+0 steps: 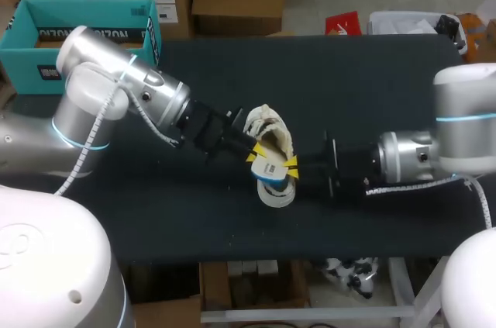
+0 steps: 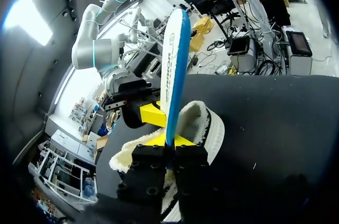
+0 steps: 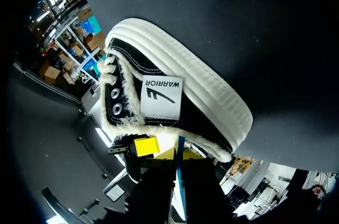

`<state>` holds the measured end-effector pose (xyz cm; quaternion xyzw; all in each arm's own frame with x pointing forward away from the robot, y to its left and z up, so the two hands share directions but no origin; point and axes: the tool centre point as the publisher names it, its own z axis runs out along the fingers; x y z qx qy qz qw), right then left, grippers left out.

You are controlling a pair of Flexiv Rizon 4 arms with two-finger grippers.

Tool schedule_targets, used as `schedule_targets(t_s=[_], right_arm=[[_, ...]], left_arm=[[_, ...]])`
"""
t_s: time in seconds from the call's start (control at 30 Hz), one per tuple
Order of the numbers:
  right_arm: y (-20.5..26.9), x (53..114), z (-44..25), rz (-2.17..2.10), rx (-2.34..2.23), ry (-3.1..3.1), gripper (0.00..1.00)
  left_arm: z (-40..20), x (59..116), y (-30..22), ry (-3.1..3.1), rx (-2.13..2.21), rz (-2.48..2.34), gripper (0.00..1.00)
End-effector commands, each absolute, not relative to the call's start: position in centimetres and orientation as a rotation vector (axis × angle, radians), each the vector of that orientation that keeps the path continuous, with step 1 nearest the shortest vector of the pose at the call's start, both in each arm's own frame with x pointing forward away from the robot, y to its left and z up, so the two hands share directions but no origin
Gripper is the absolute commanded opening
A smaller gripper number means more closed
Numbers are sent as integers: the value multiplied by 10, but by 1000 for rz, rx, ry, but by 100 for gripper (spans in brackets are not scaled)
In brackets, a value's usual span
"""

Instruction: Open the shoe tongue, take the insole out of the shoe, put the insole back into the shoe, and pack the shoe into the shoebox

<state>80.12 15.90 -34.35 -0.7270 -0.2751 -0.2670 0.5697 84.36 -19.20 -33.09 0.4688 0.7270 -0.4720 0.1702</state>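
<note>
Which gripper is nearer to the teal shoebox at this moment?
Left. The left gripper, shut on the insole, is at the shoe's side facing the shoebox at the table's far left; the right gripper is at the shoe's opposite side.

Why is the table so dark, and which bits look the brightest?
Head view: the table is black, so the pale shoe stands out. Left wrist view: light catches the white insole in the left gripper. Right wrist view: the shoe's white sole is brightest.
</note>
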Motion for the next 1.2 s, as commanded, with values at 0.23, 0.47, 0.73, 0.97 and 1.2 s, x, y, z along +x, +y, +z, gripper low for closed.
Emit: schedule_targets(t_s=[0.23,0.47,0.73,0.97,1.2], right_arm=[[164,824,-353,-618,-1708,-675,0],[162,823,-352,-622,-1714,-672,0],[158,820,-354,-627,-1721,-656,0],[157,821,-354,-618,-1724,-652,0],[159,810,-343,-613,-1733,-670,58]], left_arm=[[-348,858,-197,2083,1286,-1331,0],[-338,851,-191,2066,1280,-1355,41],[-323,826,-185,1980,1298,-1389,33],[-325,824,-190,1967,1324,-1385,0],[-329,830,-193,1979,1311,-1377,0]])
